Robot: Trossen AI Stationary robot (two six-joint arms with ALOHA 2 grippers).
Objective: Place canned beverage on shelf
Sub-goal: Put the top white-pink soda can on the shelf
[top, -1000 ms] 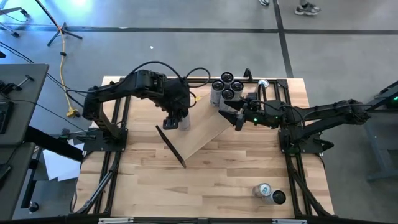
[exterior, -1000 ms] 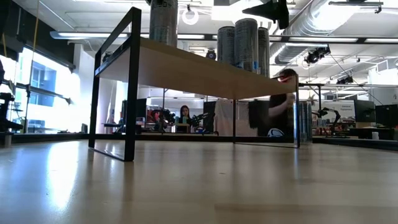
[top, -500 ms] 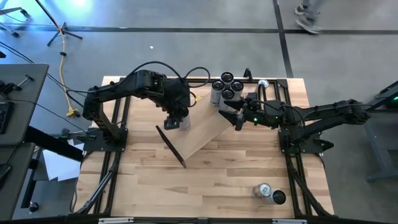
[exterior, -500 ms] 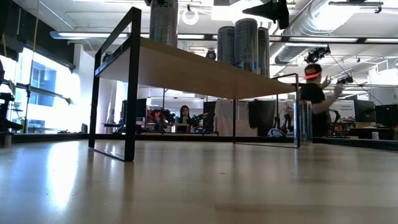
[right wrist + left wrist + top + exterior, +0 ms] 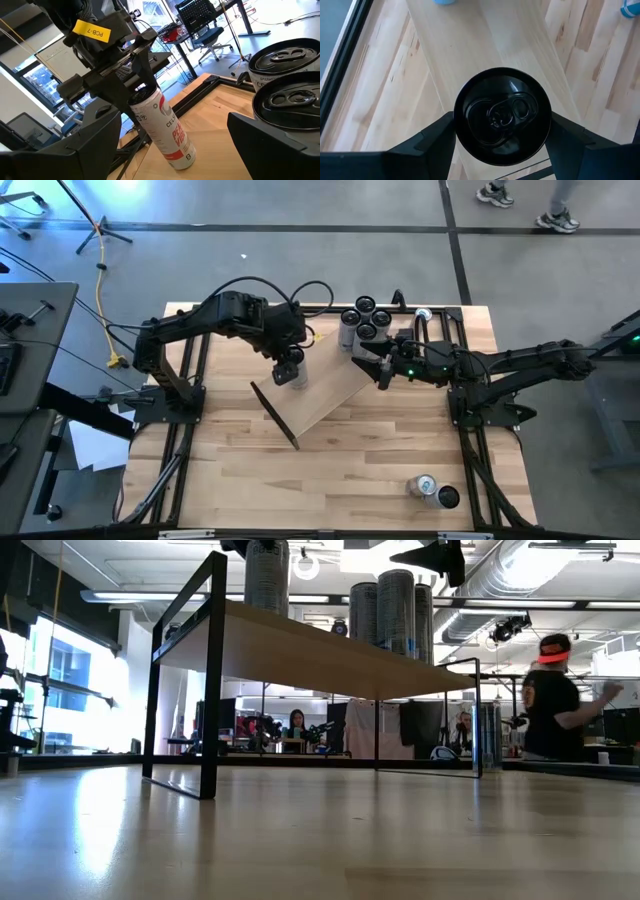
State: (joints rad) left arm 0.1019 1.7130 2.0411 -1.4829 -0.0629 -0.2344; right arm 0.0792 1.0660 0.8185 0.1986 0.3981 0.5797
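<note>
We see the left tool (image 5: 287, 370) gripping a white black-topped beverage can (image 5: 502, 116) upright on the pale wooden shelf (image 5: 335, 395); the right tool (image 5: 381, 370) waits wide beside four shelved cans (image 5: 362, 320).

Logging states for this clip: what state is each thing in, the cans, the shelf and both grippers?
Pale wood shelf with black brackets: standing on the table.
White can with red lettering: standing on the shelf, gripped.
Left gripper: shut on the white can.
Right gripper: open, empty.
Four dark-topped cans: upright, clustered at the shelf's end near the right gripper.
</note>
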